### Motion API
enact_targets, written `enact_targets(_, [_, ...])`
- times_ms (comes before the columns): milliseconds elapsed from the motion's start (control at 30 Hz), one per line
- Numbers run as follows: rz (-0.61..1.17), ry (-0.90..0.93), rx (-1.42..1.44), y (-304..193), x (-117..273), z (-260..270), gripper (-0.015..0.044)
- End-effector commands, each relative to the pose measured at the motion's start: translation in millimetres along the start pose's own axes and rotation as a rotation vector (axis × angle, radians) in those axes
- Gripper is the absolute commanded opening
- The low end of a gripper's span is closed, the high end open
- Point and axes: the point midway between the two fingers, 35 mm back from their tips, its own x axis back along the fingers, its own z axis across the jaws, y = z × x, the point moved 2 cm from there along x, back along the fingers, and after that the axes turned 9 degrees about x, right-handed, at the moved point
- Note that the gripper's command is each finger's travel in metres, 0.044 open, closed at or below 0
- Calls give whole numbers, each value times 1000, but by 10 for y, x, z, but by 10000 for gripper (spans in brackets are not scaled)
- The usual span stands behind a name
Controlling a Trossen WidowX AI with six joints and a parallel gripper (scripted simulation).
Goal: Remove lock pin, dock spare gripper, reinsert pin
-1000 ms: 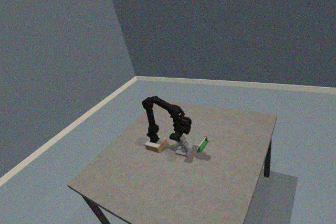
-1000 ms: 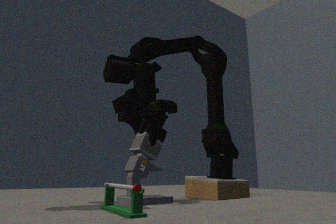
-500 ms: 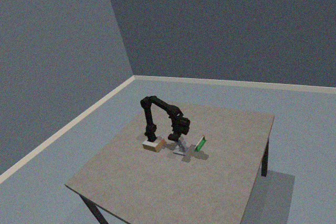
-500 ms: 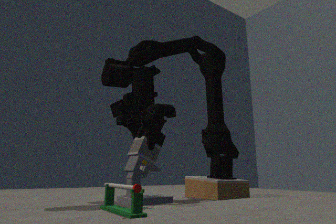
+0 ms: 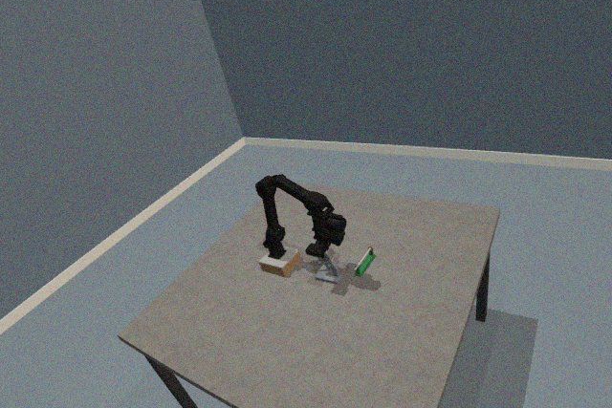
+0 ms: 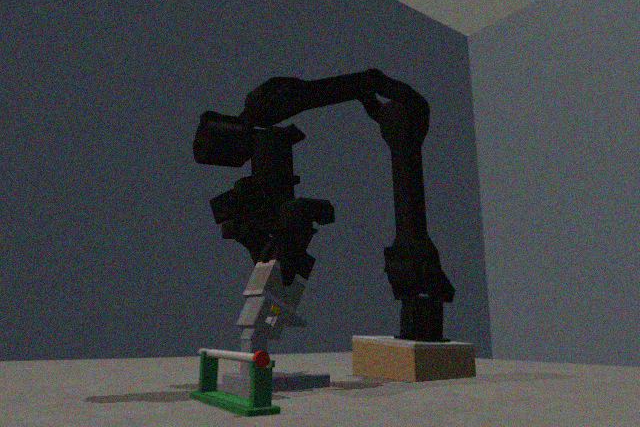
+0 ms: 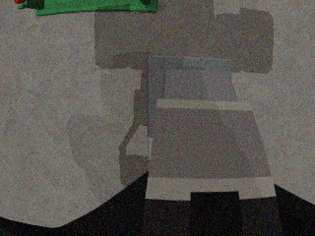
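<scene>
Your brownish-grey table [image 5: 306,334] [image 6: 129,373] [image 7: 44,74] carries the mount's grey base [image 5: 323,277] [image 6: 305,381] [image 7: 155,74]. You've got the green stand [image 5: 366,264] [image 6: 222,401] [image 7: 98,6] (just beside it) and the arm's wooden block [image 5: 276,268] [image 6: 385,359] there.
</scene>
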Motion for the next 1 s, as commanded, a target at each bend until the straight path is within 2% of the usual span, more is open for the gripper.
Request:
enact_targets(0, [-1,0,0,0,2,0,236])
enact_targets(267, [-1,0,0,0,2,0,440])
enact_targets(967, [13,4,-11,-234,354,39,440])
